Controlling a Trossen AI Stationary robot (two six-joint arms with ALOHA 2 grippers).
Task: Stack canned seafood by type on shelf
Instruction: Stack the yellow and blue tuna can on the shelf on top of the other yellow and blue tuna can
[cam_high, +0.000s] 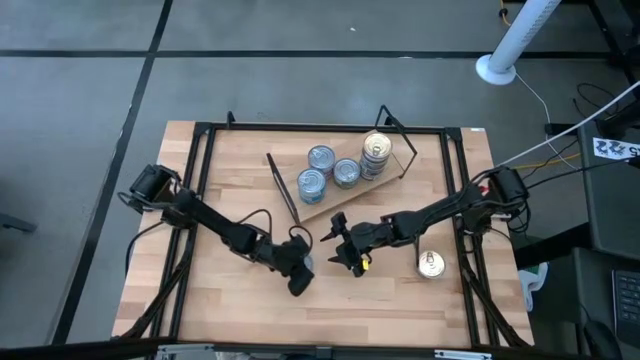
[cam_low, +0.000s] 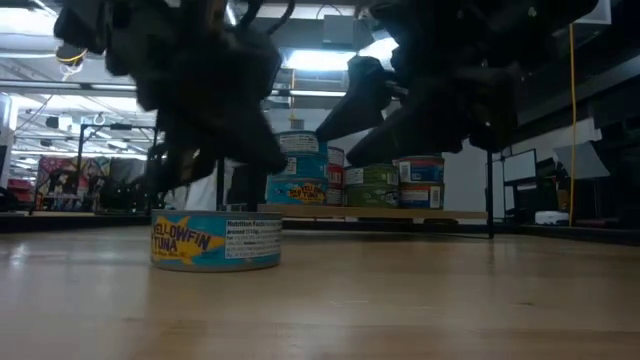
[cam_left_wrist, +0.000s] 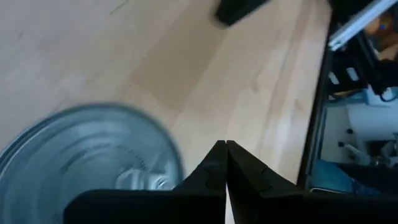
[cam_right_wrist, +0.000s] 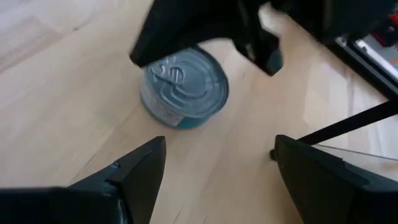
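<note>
Low centre in the high view, the left gripper (cam_high: 298, 283), fingers pressed together, is hovering beside a yellowfin tuna tin (cam_low: 216, 241); the right gripper (cam_high: 339, 243) is gaping wide nearby, below the shelf (cam_high: 385, 169).

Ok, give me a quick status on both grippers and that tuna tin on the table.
Left gripper shut, empty, beside the tuna tin. Right gripper open, facing it. Tin on the table, off the shelf. Left arm partly overhangs it.
</note>
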